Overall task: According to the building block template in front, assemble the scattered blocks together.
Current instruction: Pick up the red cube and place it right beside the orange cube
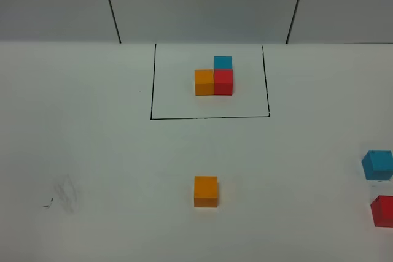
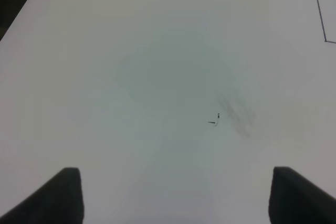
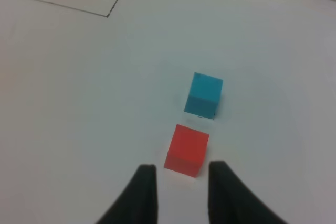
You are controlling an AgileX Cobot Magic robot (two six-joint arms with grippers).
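The building block template point(image 1: 215, 78) sits in the upper middle of the high view, inside a thin black rectangle point(image 1: 209, 117) drawn on the white table point(image 1: 110, 151). Its orange cube point(image 1: 204, 82) and red cube point(image 1: 223, 81) touch side by side, and its blue cube point(image 1: 223, 62) stands directly behind the red one, so the three form an L. The scattered blocks lie in front of the frame. The orange block point(image 1: 206, 191) is alone in the lower middle of that view, well apart from the other two. The blue block point(image 1: 377, 165) and the red block point(image 1: 382, 210) are at the right edge, near each other but not touching, and the edge cuts off part of the red one. The right gripper point(image 3: 181, 179) is angled down over the table towards this pair. Its two dark fingers point(image 3: 143, 195) are parted and hold nothing. The red block point(image 3: 186, 149) lies just ahead of the tips, in line with the gap, with the blue block point(image 3: 203, 94) a little beyond it. A corner of the rectangle and the template's edge show farther off in the right wrist view. The left gripper point(image 2: 178, 198) hangs above bare table with its jaws spread wide and nothing between them. It points down at a faint grey smudge point(image 2: 237, 115) with a tiny pen mark point(image 2: 215, 120) beside it, and that smudge point(image 1: 66, 193) shows in the lower left of the high view.
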